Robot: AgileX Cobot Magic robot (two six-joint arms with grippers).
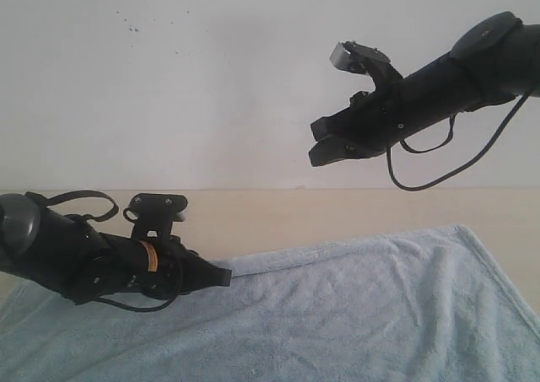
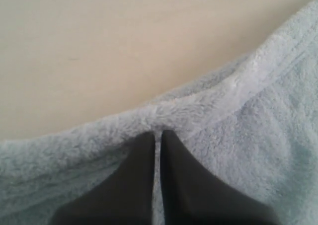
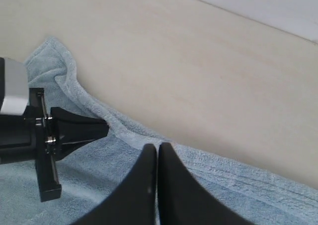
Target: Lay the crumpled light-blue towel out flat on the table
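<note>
**Left gripper low on the hem, right gripper up in the air**

In the exterior view the towel (image 1: 354,314) fills the near part of the counter (image 1: 278,217). It is pale blue, fluffy and lying mostly flat, and its far edge climbs to a corner at far right. The left gripper (image 1: 224,276) is down low at the left, with its tip right on that far edge. The right gripper (image 1: 316,142) hangs high on the right in front of the white wall (image 1: 211,78), well clear of the cloth.

The left wrist view shows what the exterior view can't. The two black fingers (image 2: 179,175) are pressed together on the towel's hemmed band, and the pile puckers into a small gather right at their tips. That's a pinch on the hem, with bare counter just beyond.

The right wrist view looks down from above (a handy angle). Its own fingers (image 3: 174,185) are closed tip to tip with nothing between them. Below them the left gripper sits at the edge of the towel, and here the edge isn't straight. It waves, and its rim is rolled over toward one corner. Ribbed hem lines show along the border.
</note>
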